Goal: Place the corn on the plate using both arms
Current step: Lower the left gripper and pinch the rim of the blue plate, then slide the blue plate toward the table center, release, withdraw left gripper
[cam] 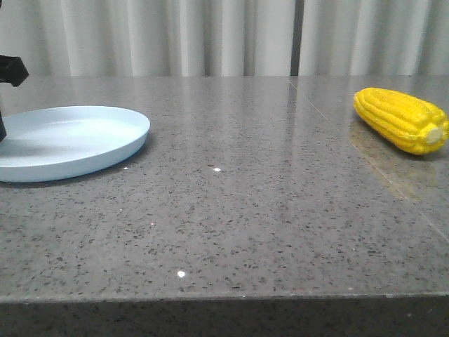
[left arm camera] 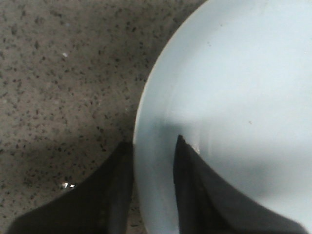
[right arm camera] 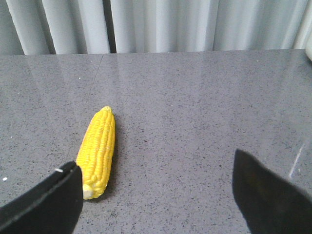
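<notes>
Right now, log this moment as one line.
left gripper: straddling plate rim | right gripper: open, off corn | corn: on table, not plated

Grey speckled polished stone tabletop [cam: 231, 210], glossy, catching small bright glints of overhead light and soft pale reflections. Thin straight seam [cam: 365, 158] running across its right part. Behind, along the far edge, pale grey-white pleated curtain [cam: 210, 35] hanging in vertical folds.

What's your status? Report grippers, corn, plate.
Left gripper straddling plate rim, one finger each side. Right gripper open, empty. Corn on table, far from plate. Path clear.
</notes>
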`<control>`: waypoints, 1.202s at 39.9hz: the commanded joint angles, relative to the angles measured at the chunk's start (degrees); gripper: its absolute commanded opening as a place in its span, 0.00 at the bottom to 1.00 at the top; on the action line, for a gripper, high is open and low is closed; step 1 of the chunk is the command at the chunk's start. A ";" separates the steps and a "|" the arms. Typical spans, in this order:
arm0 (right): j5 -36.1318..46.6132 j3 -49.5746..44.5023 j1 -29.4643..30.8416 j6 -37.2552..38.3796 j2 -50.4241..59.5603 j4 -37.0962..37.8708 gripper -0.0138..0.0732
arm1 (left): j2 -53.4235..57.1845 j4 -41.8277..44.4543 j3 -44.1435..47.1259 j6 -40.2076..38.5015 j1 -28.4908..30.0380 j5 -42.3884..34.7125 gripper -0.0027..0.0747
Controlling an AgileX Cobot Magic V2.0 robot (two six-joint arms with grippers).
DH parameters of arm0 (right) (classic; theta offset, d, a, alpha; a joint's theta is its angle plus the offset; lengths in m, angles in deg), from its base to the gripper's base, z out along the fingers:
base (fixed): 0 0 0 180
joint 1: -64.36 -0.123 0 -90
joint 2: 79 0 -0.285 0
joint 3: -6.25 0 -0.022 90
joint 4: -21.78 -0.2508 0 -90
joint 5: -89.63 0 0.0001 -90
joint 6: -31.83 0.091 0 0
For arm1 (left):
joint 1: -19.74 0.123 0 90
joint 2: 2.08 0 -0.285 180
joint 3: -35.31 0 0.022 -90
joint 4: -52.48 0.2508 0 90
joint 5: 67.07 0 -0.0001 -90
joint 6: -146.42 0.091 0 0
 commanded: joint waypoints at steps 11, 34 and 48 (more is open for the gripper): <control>4.45 1.98 0.24 -0.46 -0.66 0.27 0.90 | 2.43 -2.80 -2.27 -0.19 -0.31 -3.53 0.01; 4.45 1.98 0.24 -0.46 -0.66 0.27 0.90 | -2.54 -21.26 -14.27 1.56 -10.97 -3.33 0.01; 4.45 1.98 0.24 -0.46 -0.66 0.27 0.90 | -7.87 -21.26 -14.27 -0.02 -12.43 -3.63 0.14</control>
